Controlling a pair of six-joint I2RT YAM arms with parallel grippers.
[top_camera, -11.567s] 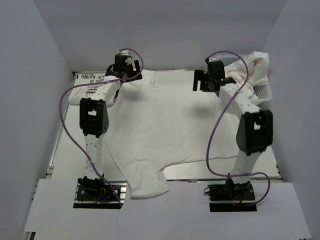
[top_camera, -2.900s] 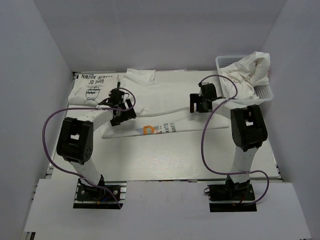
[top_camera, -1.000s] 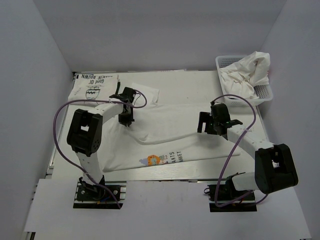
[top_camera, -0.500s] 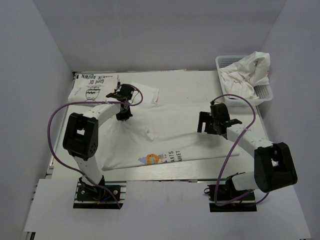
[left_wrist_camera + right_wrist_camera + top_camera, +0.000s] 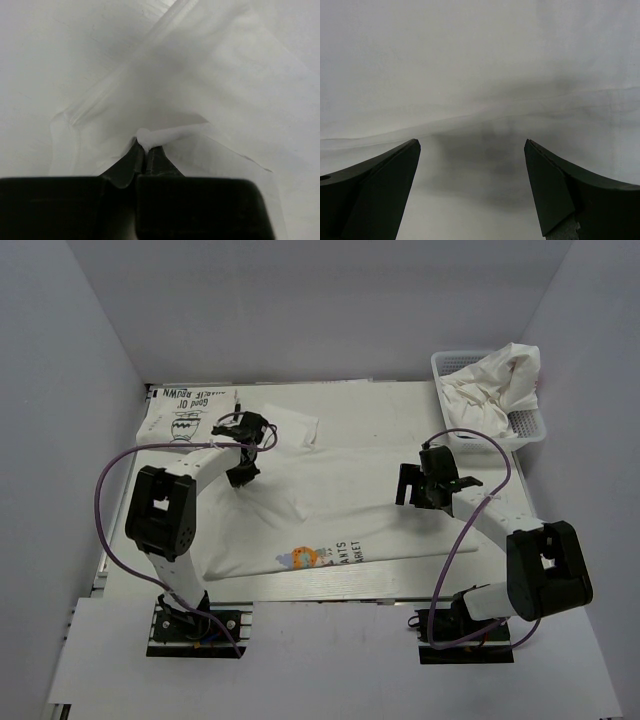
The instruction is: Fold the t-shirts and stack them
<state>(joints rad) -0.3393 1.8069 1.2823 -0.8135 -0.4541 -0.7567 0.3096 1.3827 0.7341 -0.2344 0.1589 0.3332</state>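
Note:
A white t-shirt [image 5: 340, 502] with a small colourful print [image 5: 318, 556] lies spread and partly folded across the middle of the table. My left gripper [image 5: 240, 476] sits at the shirt's far left part, shut on a small pinched ridge of white cloth [image 5: 150, 136]; in the left wrist view the left gripper [image 5: 146, 148] has its jaws pressed together on it. My right gripper [image 5: 415, 500] hovers over the shirt's right side, and in the right wrist view the right gripper [image 5: 471, 145] is open with only flat white cloth [image 5: 480, 75] below.
A folded white t-shirt with black lettering [image 5: 182, 416] lies at the far left. A white mesh basket [image 5: 528, 424] at the far right corner holds crumpled white t-shirts [image 5: 495, 380]. White walls close in the table on three sides.
Over the last second my left gripper has shifted slightly left with the pinched cloth. The right arm and the rest of the shirt have barely moved.

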